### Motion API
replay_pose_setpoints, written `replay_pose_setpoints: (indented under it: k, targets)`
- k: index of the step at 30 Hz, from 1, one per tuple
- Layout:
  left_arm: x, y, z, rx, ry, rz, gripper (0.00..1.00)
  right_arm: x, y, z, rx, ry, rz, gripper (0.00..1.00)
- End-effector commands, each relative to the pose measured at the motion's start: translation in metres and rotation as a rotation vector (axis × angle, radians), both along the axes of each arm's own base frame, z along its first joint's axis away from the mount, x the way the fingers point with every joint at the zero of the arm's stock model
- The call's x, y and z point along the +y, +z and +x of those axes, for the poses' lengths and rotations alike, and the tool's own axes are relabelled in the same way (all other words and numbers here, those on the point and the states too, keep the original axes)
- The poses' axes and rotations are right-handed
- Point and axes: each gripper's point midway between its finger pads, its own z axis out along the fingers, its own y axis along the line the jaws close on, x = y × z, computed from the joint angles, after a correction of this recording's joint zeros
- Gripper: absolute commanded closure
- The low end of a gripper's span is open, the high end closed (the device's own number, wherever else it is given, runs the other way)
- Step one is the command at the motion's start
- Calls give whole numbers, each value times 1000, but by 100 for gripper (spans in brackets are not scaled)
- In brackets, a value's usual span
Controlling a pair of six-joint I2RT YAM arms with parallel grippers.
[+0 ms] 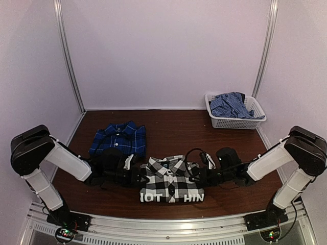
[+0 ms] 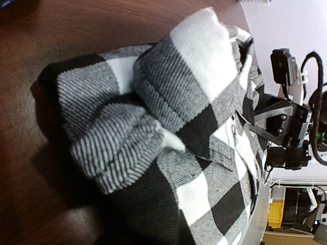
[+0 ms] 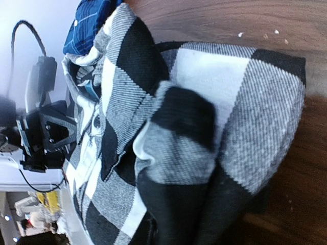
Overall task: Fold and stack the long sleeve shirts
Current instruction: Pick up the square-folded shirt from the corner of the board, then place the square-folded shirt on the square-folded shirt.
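Black-and-white checked shirt (image 1: 170,178) lies folded at the near middle of the table (image 1: 173,125), between my two arms. White lettering (image 1: 172,198) runs along its near edge, but it is broken up and I cannot read it.

My left gripper (image 1: 139,176) is at this shirt's left edge. In the left wrist view bunched cloth fills the frame and hides my fingers. That gripper is closed on the gathered edge.

My right gripper (image 1: 200,175) is at the shirt's right edge. A rolled fold hides its fingers in the same way, so I cannot tell whether it is closed or parted.

Count on the table: two shirts. The second, a blue plaid shirt (image 1: 118,139), lies folded farther back and to the left. It is near the first but not stacked on it.

Containers: one white basket (image 1: 236,122) at the far right. It holds a heap of blue checked cloth (image 1: 231,104). I cannot make out how many garments are in it.
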Motion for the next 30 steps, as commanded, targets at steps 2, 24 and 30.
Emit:
replay_pose_setpoints:
  k: [2, 24, 30]
  targets:
    - [-15, 41, 15, -94, -20, -106, 100, 12, 40, 4, -68, 26, 109, 97]
    - [65, 155, 122, -351, 91, -16, 100, 41, 168, 87, -343, -30, 70, 100]
    - [141, 153, 170, -335, 216, 118, 100, 91, 174, 132, -351, -1, 137, 100]
